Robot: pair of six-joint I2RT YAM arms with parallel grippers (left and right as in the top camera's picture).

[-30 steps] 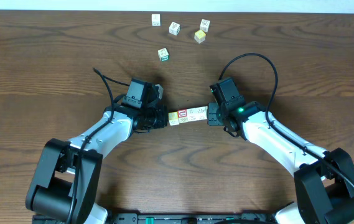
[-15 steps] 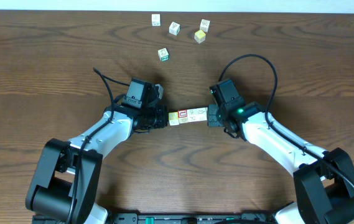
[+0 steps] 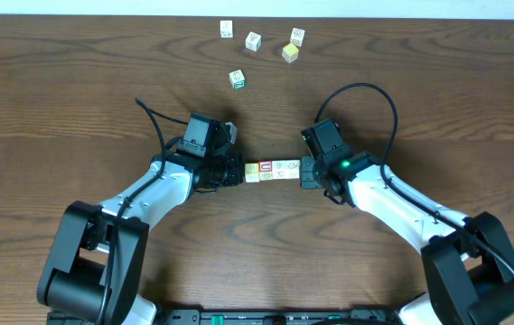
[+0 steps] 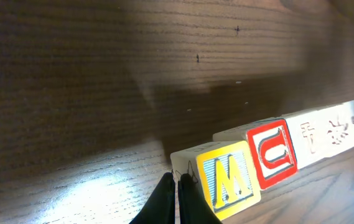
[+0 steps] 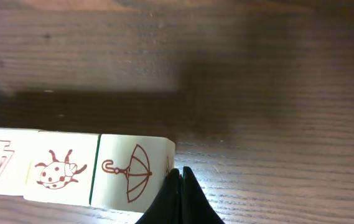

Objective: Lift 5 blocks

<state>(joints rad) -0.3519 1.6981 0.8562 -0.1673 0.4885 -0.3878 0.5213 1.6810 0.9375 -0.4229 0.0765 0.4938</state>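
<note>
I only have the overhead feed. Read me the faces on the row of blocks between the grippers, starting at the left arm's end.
Observer: In the left wrist view, the M block sits at the tips of the left gripper: yellow letter, yellow border.
Operator: Give me the next one.
Observer: The U block: red letter, red border.
Operator: Now the right arm's end.
Observer: In the right wrist view, the umbrella block sits against the shut right gripper.

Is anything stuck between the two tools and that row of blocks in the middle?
Nothing visible. The left tool presses the yellow end of the row of blocks and the right tool the white end. The other cubes sit far off.
</note>
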